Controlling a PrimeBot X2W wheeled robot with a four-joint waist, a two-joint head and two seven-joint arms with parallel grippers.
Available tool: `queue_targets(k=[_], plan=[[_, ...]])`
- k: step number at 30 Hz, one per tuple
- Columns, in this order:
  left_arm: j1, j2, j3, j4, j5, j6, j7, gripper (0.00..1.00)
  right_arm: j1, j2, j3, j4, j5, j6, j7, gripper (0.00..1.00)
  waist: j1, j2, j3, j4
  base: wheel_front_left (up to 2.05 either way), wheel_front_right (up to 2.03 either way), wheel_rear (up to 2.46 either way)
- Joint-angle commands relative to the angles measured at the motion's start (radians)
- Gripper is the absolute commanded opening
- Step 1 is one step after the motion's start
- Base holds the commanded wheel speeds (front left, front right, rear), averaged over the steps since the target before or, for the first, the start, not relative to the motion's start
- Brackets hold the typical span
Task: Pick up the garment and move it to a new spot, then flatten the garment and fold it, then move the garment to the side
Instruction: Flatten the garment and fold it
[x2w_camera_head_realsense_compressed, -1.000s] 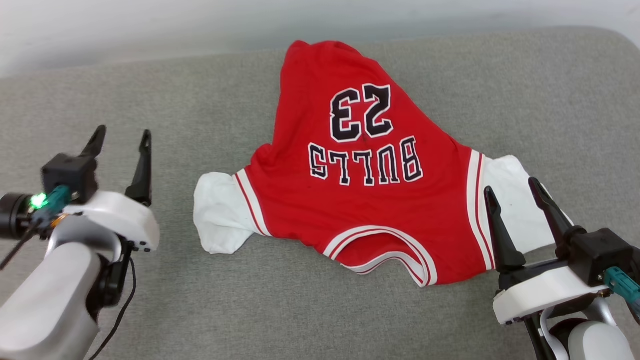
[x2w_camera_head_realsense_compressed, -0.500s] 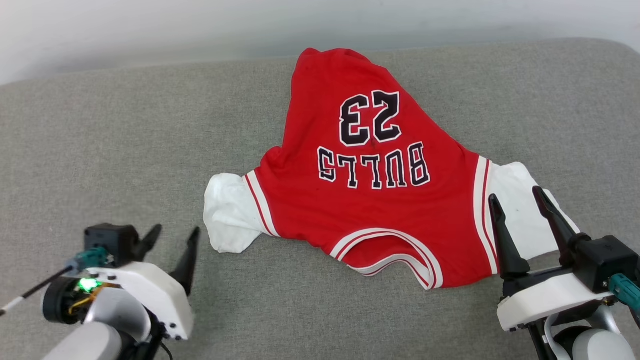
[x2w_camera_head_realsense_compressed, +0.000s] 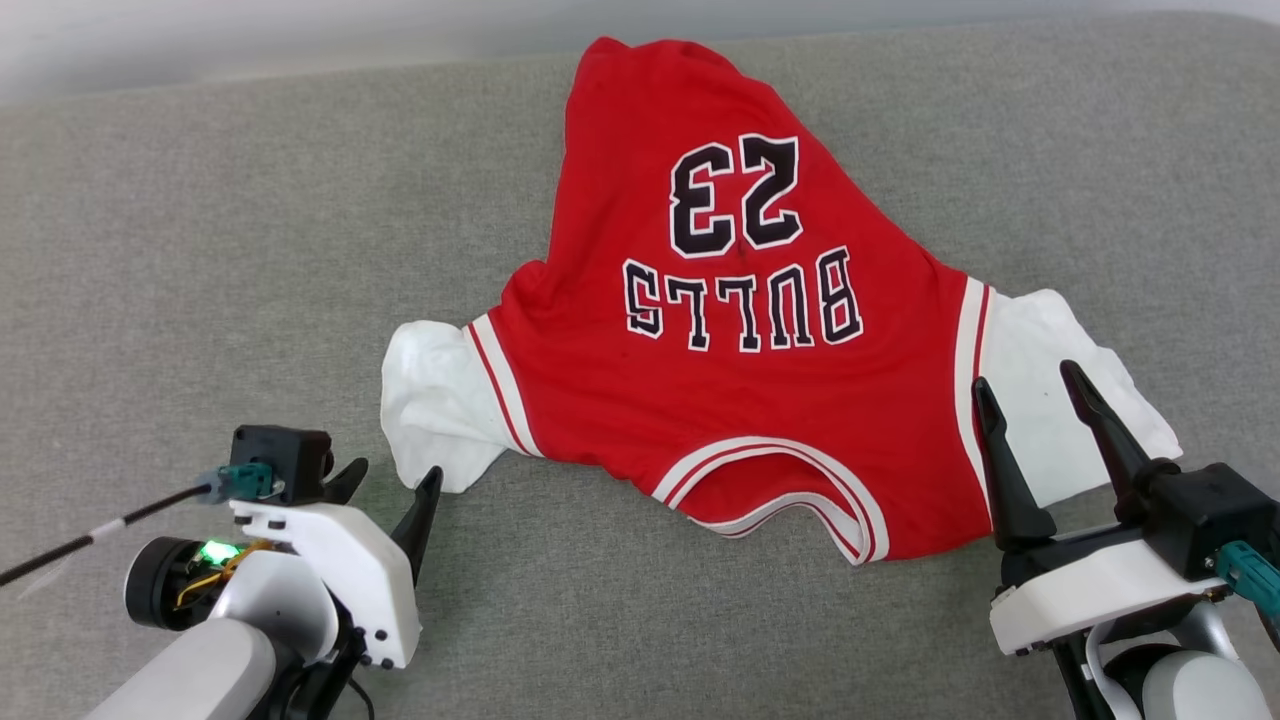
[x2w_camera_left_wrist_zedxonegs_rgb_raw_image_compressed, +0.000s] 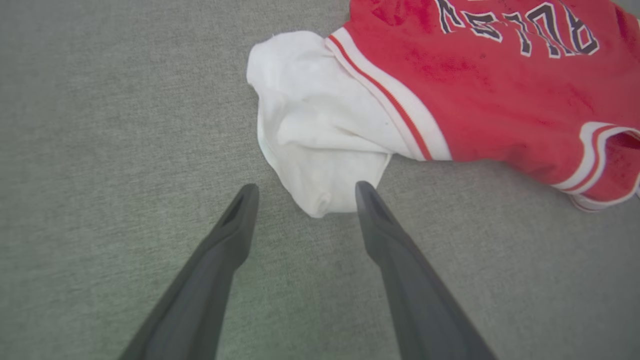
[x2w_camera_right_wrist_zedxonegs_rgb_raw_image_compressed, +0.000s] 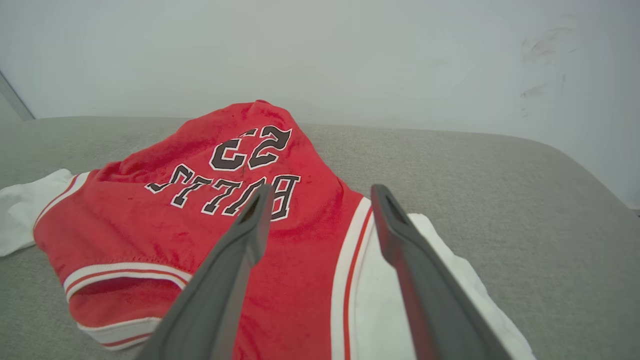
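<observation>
Lying crumpled at the middle of the grey cushion (x2w_camera_head_realsense_compressed: 200, 250), the garment (x2w_camera_head_realsense_compressed: 740, 400) shows its "BULLS 23" print upside down in the head view.
Its collar (x2w_camera_head_realsense_compressed: 770, 455) faces 6 o'clock, with the 9 o'clock sleeve (x2w_camera_head_realsense_compressed: 430, 410) and the 3 o'clock sleeve (x2w_camera_head_realsense_compressed: 1050, 330) splayed outward. The left gripper (x2w_camera_head_realsense_compressed: 395, 470), at 7 o'clock, stands wide and empty, its fingertips (x2w_camera_left_wrist_zedxonegs_rgb_raw_image_compressed: 364, 192) just beside the 9 o'clock sleeve's tip. The right gripper (x2w_camera_head_realsense_compressed: 1025, 377), at 5 o'clock, is equally wide and empty, above the 3 o'clock sleeve.

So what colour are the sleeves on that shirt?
White. The near sleeve of the garment shows clearest in the left wrist view.
</observation>
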Motion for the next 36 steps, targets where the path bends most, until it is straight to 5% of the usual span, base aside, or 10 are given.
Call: queue_targets(k=[1, 13, 14, 16, 18, 27, 30, 36], plan=[[-0.026, -0.016, -0.006, 0.024, 0.001, -0.009, 0.006, 1.0, -0.01, 0.003, 0.001, -0.001, -0.004, -0.001, -0.005, 1.0, 0.0, 0.0, 0.02, -0.006, 0.0, 0.0, 0.0], [-0.067, -0.053, -0.083, 0.192, 0.019, -0.055, 0.071, 1.0, -0.026, 0.008, 0.001, 0.009, -0.008, -0.001, -0.023, 1.0, 0.0, 0.0, 0.07, -0.014, 0.0, 0.0, 0.0], [-0.061, -0.057, -0.101, 0.204, 0.016, -0.065, 0.091, 0.91, -0.028, 0.008, 0.002, 0.011, -0.008, -0.001, -0.023, 1.0, 0.0, 0.0, 0.071, -0.014, 0.0, 0.0, 0.0], [-0.042, -0.071, -0.133, 0.213, -0.001, -0.094, 0.124, 0.0, -0.032, 0.008, 0.003, 0.014, -0.012, -0.001, -0.024, 1.0, 0.0, 0.0, 0.068, -0.014, 0.0, 0.0, 0.0], [-0.025, -0.08, -0.157, 0.221, -0.008, -0.114, 0.137, 0.0, -0.032, 0.008, 0.0, 0.02, -0.015, -0.001, -0.023, 1.0, 0.0, 0.0, 0.059, -0.013, 0.0, 0.0, 0.0], [0.026, -0.036, -0.074, 0.202, 0.01, -0.063, -0.031, 0.0, -0.015, -0.01, -0.03, 0.036, -0.013, -0.001, -0.013, 1.0, 0.0, 0.0, -0.043, 0.01, 0.0, 0.0, 0.0], [0.065, 0.019, 0.002, 0.096, 0.004, -0.019, -0.113, 0.0, 0.001, -0.031, -0.054, 0.04, -0.011, -0.001, 0.015, 1.0, 0.0, 0.0, -0.095, 0.033, 0.0, 0.0, 0.0], [0.112, 0.125, 0.059, -0.061, 0.014, 0.043, -0.116, 0.0, 0.009, -0.121, -0.061, 0.088, -0.015, -0.001, 0.199, 1.0, 0.0, 0.0, -0.11, 0.049, 0.0, 0.0, 0.0]])
